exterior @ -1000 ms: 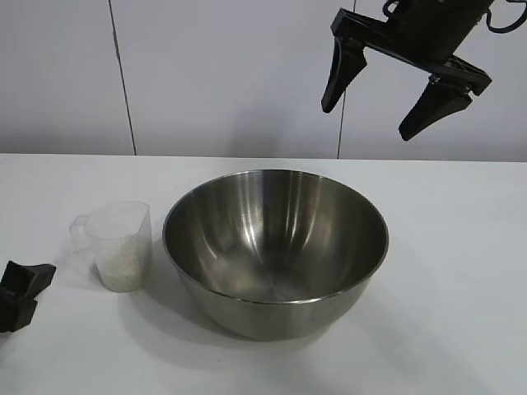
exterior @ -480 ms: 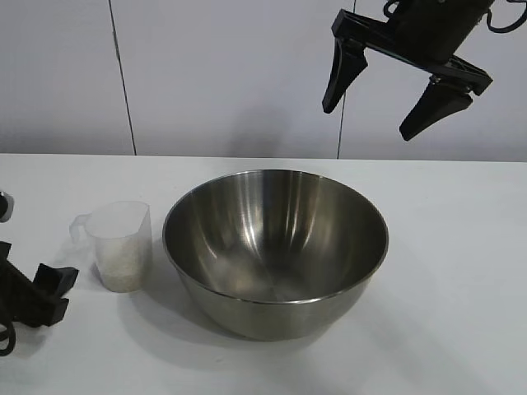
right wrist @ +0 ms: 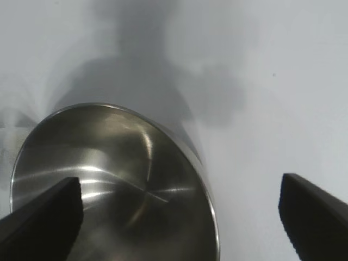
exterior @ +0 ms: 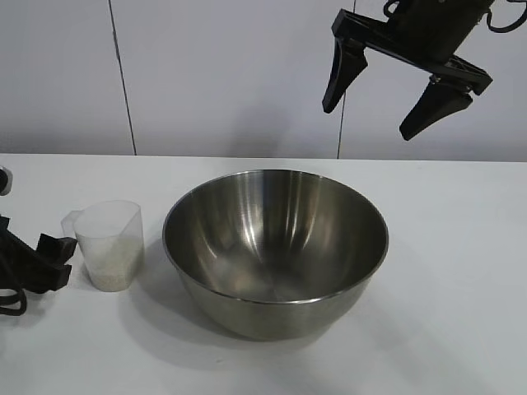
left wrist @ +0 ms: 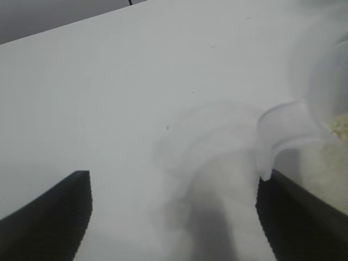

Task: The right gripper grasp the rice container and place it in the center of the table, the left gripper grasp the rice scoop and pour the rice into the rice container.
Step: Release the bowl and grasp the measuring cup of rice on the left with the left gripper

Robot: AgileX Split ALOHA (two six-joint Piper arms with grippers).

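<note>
The left gripper (exterior: 49, 259) stands open at the table's (exterior: 461, 247) left edge, one finger touching the rice scoop's (exterior: 109, 244) tab handle; its wrist view and the exterior view show that contact and the rice (left wrist: 340, 126). The right gripper (exterior: 387, 95) hangs spread wide above the empty rice container (exterior: 275, 247) at centre. One scoop, one container, two grippers.

The large round shiny stainless-steel bowl (exterior: 275, 247) stood upright and empty at the middle of the plain white tabletop (exterior: 445, 329). Just beside the bowl, apart from it, stood the small translucent plastic measuring cup (exterior: 108, 244), upright, its tab handle (exterior: 71, 220) turned away from the bowl. White rice grains (exterior: 109, 263) filled its lower part.
</note>
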